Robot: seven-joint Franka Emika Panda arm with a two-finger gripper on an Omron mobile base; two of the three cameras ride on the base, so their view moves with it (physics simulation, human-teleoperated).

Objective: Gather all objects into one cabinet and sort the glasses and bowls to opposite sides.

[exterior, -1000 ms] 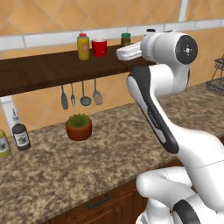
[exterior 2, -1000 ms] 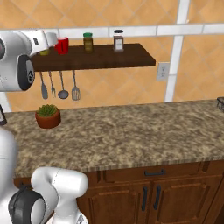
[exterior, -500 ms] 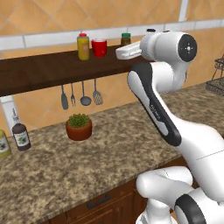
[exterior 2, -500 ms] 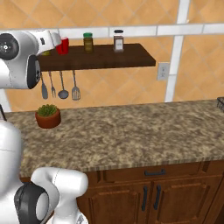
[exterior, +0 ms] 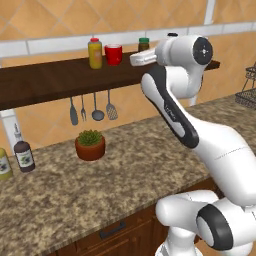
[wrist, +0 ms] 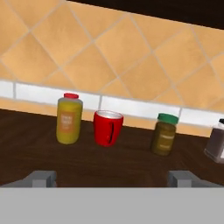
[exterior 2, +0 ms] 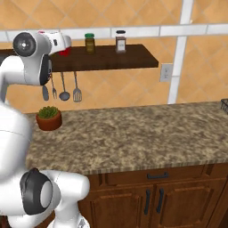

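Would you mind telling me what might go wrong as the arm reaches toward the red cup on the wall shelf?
1. The red cup stands close between the yellow jar and the green-lidded jar; an open finger might clip either one.
2. A nudged jar could fall off the wall shelf onto the counter below.
3. The cup looks glossy and round, so an off-centre grip may slip.

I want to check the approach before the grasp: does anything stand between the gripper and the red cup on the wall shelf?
Nothing visible does. In the hand view the red cup stands straight ahead of the gripper, with bare shelf between. The yellow jar and green-capped jar stand beside it, apart.
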